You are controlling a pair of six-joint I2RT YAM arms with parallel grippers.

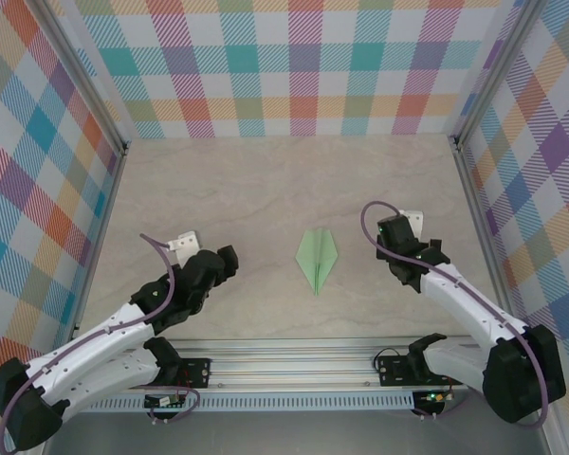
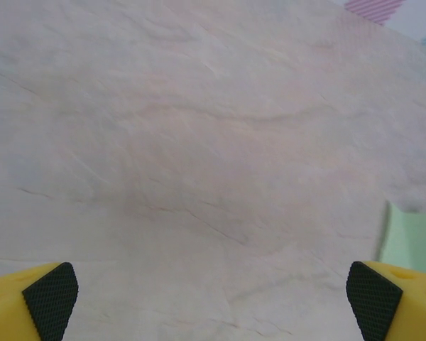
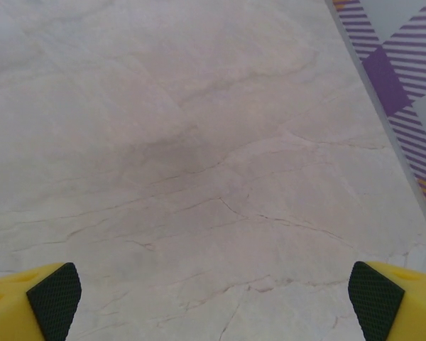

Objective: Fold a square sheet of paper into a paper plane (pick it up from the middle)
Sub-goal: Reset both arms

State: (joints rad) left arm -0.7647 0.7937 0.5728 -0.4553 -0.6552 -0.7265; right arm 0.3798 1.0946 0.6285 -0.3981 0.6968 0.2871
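**Paper plane**: a pale mint-green folded dart with a centre crease. It is lying flat near the middle of the table, its slimmest tip pointing toward the near edge. It is sitting between the two grippers and touching neither. A green corner of it is showing at the right edge of the left wrist view.

**Left gripper**: it is hovering over bare table, jaws standing wide apart and gripping nothing.

**Right gripper**: it is also hovering over bare table, jaws spread wide and empty.

**Walls**: plaid panels are enclosing the table.
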